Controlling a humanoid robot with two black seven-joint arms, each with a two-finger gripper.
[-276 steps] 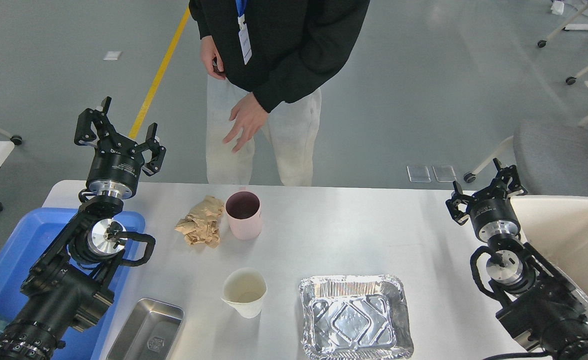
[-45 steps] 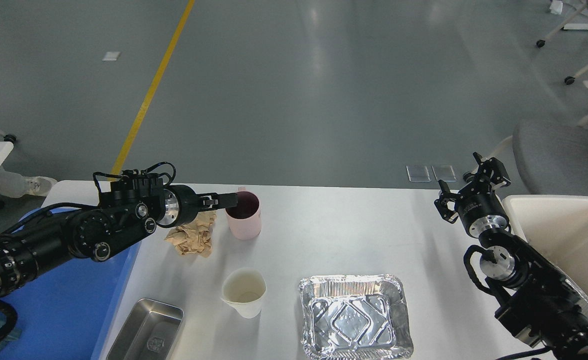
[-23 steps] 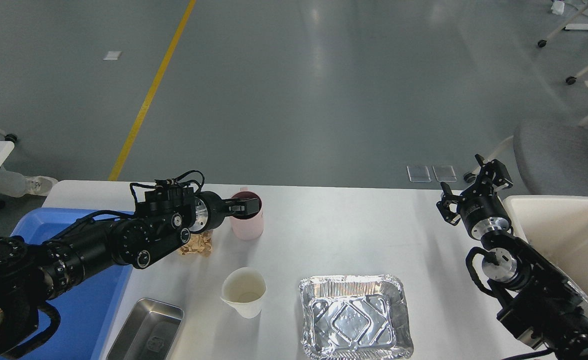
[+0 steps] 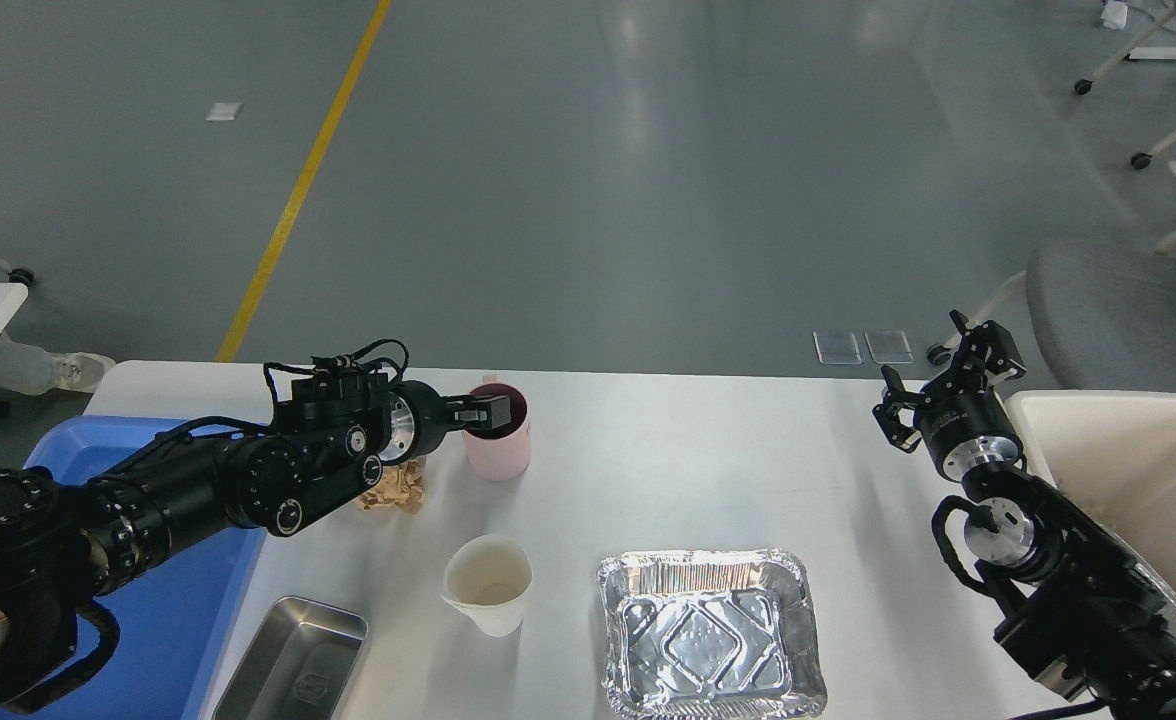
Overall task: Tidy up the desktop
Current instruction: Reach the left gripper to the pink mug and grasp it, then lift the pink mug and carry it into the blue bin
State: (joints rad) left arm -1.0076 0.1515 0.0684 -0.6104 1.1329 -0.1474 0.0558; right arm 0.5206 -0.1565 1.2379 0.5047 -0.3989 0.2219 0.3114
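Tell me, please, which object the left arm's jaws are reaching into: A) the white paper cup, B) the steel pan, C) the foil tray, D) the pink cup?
D: the left gripper sits at the rim of the pink cup, its fingers over the dark opening.

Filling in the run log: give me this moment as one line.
left gripper: at pink cup rim, grip unclear | right gripper: open, idle | desktop: untidied

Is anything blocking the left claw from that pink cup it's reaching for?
Nothing visible does. The left gripper is already at the rim of the pink plastic cup on the white desktop. The crumpled brown paper lies beneath the arm, not between them.
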